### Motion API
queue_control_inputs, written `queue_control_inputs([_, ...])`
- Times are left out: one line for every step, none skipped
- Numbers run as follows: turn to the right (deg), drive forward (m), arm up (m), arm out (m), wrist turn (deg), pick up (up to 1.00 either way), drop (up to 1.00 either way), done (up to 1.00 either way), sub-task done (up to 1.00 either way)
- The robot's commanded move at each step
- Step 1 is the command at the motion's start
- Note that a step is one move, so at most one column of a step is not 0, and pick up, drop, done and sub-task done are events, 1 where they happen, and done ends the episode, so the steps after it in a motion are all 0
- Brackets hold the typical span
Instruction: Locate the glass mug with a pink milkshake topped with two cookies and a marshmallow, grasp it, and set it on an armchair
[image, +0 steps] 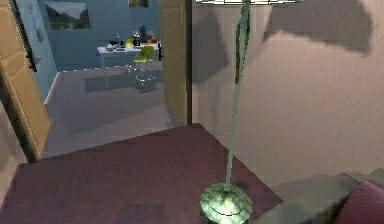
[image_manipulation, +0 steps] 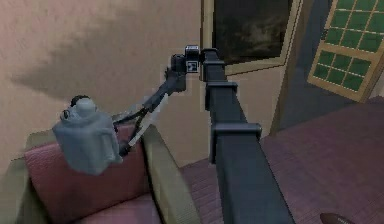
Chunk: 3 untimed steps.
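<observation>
At one pink-cushioned armchair (image_manipulation: 166, 186), we are seeing one pale lump (image_manipulation: 85, 138) by the tips of one gripper (image_manipulation: 121, 140), unable to tell its spread or whether it is holding anything, while one lamp (image: 225, 202) is standing on purple carpet (image: 110, 180).

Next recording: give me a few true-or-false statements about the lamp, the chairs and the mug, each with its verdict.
1. A floor lamp stands on purple carpet. True.
2. The chair at the table beyond the doorway is red. False: it is yellow.
3. A pale mug shows at the finger end of the gripper, in front of the armchair. True.
4. The armchair's cushion is green. False: it is dark pink.
</observation>
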Motion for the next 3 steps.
queue_control_inputs([0.0,0.00,0.00,0.00,39.0,0.00,0.00,0.00,0.00])
queue_control_inputs([0.0,0.00,-0.46,0.00,0.0,0.00,0.00,0.00,0.00])
queue_control_inputs([0.0,0.00,-0.32,0.00,0.0,0.00,0.00,0.00,0.00])
